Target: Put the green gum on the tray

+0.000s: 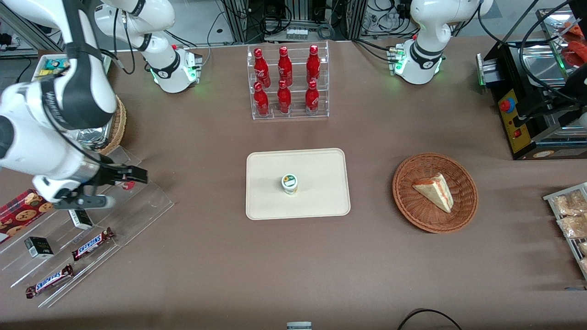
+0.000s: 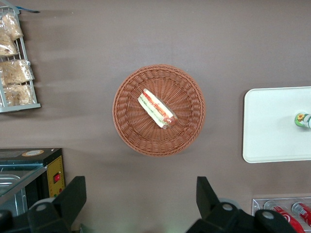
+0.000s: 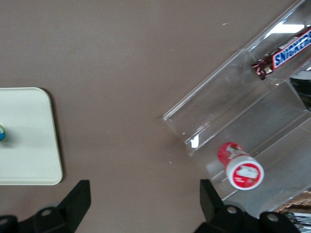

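Note:
The green gum (image 1: 290,184), a small bottle with a white lid and a green and yellow label, stands upright near the middle of the cream tray (image 1: 321,201). Both also show in the left wrist view, the gum (image 2: 303,119) on the tray (image 2: 269,126). In the right wrist view only a sliver of the gum (image 3: 1,132) shows on the tray (image 3: 29,145). My right gripper (image 1: 128,189) is open and empty. It hangs over the clear stepped shelf (image 1: 142,206) toward the working arm's end of the table, well away from the tray. Its open fingers frame bare tabletop (image 3: 145,196).
A red gum bottle (image 3: 240,166) lies on the clear shelf (image 3: 252,111), close by my gripper. Snickers bars (image 1: 91,243) and small boxes sit on its lower steps. A cola bottle rack (image 1: 288,82) stands farther back than the tray. A wicker basket (image 1: 408,201) holds a sandwich.

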Controlling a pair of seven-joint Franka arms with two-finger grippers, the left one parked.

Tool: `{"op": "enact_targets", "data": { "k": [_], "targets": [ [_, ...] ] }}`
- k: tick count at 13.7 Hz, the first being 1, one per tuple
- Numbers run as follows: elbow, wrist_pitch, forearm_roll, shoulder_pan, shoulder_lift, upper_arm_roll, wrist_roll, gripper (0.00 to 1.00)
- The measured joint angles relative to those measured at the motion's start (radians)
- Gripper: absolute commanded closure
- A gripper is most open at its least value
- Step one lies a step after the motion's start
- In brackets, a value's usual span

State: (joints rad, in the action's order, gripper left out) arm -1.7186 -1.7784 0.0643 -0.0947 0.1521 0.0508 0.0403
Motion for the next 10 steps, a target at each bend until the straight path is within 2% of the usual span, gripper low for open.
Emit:
{"op": "enact_targets", "data": {
  "k": [4, 10],
  "targets": [
    [-0.033, 0.004, 0.0, 0.095, -0.07, 0.0, -0.069, 0.0],
    [-0.041, 0.128, -0.003, 0.104, -0.153, -0.002, -0.075, 0.0]
  ]
}}
